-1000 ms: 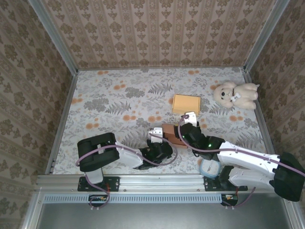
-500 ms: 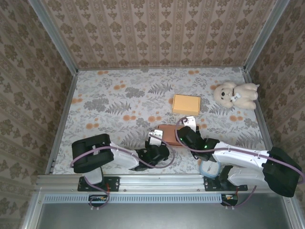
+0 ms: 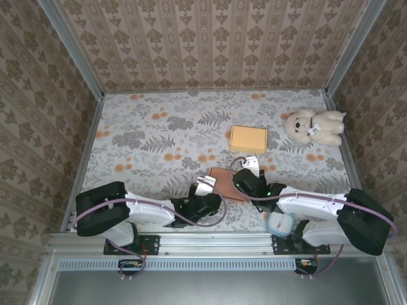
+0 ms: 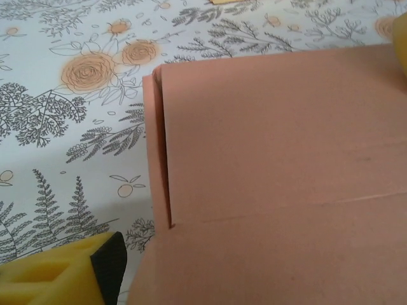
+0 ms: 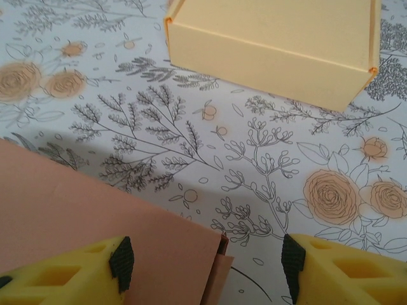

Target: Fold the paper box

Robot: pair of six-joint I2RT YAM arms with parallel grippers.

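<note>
Paper box (image 4: 280,159) brown, 2nd box (image 5: 273,38) yellow (table (image 5: 254,146) floral, org/grey).

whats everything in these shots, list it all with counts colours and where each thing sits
flat paper box: 1, reddish brown, near middle of the table, between the two grippers
folded box: 1, yellow, behind the flat one, apart from it
plush dog: 1, cream, far right of the table
clear ring-shaped item: 1, bluish clear, near edge by the right arm's base; can't tell what it is
tablecloth: 1, white with grey ferns and orange flowers, over the table
walls: 3, beige patterned wallpaper, left, back, right
left gripper: 1, yellow pads, open, at the flat box's near left
right gripper: 1, yellow pads, open, over the flat box's corner
</note>
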